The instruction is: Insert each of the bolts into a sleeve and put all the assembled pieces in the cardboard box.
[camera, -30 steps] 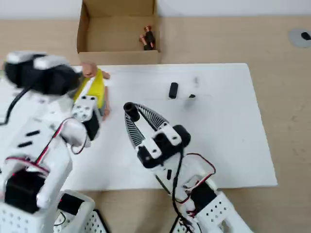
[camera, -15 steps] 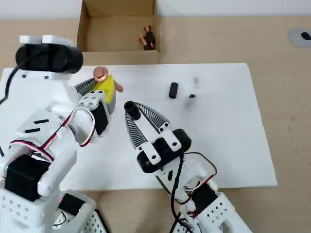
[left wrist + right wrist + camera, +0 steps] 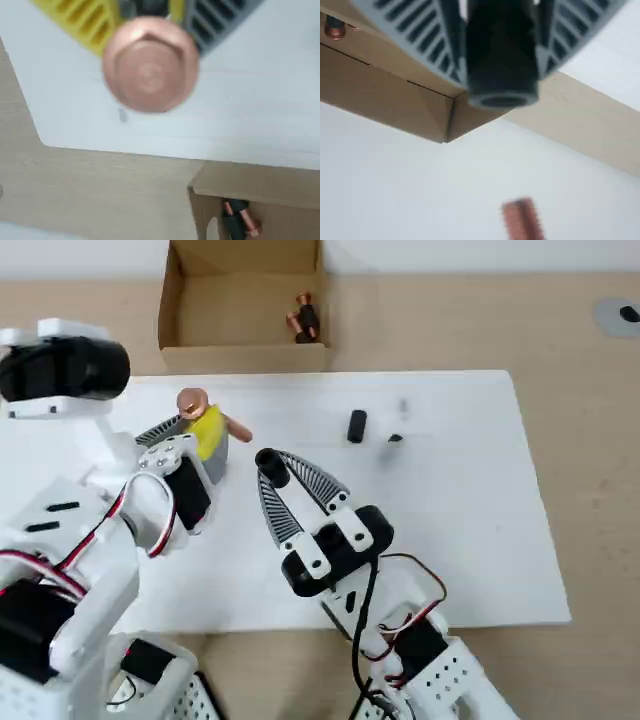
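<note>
the left tool (image 3: 195,422) is clenched on the shank of a copper bolt (image 3: 192,401) over the white sheet (image 3: 450,520). the right tool (image 3: 272,472) grasps a black sleeve (image 3: 268,462) just beside it. both parts look small, stiff, light and smooth, so a mid-body hold should suit alignment. assembled pieces (image 3: 304,318) lie in the cardboard box (image 3: 245,358).

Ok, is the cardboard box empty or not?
Not empty. The cardboard box holds bolt-and-sleeve pieces against one wall; how many, I cannot tell.
</note>
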